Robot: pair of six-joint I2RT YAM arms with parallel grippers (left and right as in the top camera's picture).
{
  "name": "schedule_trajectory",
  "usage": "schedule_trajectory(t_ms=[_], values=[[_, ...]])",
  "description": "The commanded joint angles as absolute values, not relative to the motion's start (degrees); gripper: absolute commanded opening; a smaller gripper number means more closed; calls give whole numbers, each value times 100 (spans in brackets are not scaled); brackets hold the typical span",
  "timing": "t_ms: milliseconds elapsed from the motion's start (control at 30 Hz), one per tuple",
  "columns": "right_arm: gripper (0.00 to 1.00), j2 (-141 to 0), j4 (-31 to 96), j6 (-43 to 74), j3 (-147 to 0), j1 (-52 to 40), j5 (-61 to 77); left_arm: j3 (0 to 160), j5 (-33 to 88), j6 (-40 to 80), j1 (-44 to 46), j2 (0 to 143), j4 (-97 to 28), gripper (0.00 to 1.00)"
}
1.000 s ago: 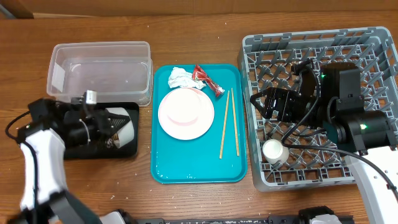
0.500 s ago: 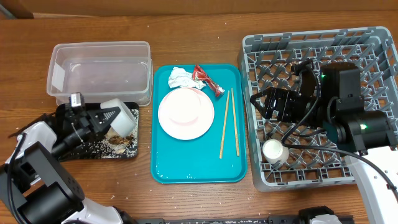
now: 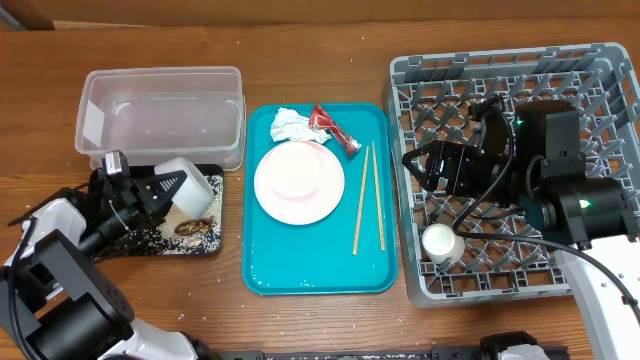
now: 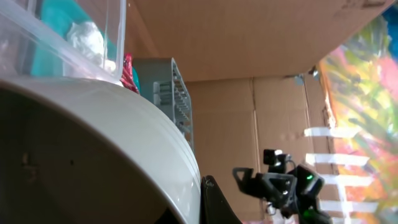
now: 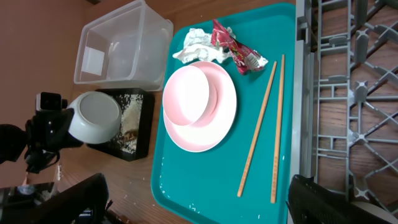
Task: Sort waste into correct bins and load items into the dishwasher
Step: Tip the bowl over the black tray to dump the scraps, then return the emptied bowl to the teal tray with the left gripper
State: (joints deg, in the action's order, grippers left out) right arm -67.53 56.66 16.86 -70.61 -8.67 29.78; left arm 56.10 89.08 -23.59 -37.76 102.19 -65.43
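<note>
Two claws at work: the left claw (image 3: 165,188) grips a whitish bowl (image 3: 188,185), tipped on its side over the black tray (image 3: 215,245), which is strewn with food scraps (image 3: 190,228). The right claw (image 3: 418,168) stands wide and empty above the grey dish rack (image 3: 600,70). The pink plate (image 3: 300,185), napkin (image 3: 292,124), wrapper (image 3: 330,125) and chopsticks (image 3: 362,200) lie on the teal tray (image 3: 300,275).

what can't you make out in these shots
- Left wrist: the whitish bowl fills the view, hiding how the left tool grips it.
- Overhead: the right arm covers part of the dish rack floor.
- Overhead: print on the red wrapper is too small to read.
</note>
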Motion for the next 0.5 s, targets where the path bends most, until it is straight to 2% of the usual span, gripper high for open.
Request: schedule_trajectory(t_ms=[0, 33, 100, 133, 267, 300, 467], values=[[94, -6753, 5673, 1649, -7170, -867, 3013, 5708, 9048, -3050, -3780, 10248, -6720, 4], [94, -6753, 5671, 1649, -7170, -867, 3013, 5708, 8853, -3144, -3806, 10250, -6528, 4], [94, -6753, 5664, 1649, -7170, -867, 3013, 5706, 8643, -2440, -3835, 10274, -6549, 4], [94, -6753, 5666, 1649, -7170, -867, 3013, 5706, 8654, -2674, -3813, 10245, -6908, 4], [94, -6753, 5662, 1649, -7170, -867, 3013, 5717, 8442, -5065, -3389, 9996, -8508, 4], [94, -6753, 5658, 1649, -7170, -867, 3013, 5719, 8381, -5352, -3291, 9935, -8696, 4], [94, -6753, 5605, 1649, -7170, -867, 3013, 5758, 8202, -5570, -2722, 9553, -8818, 4]])
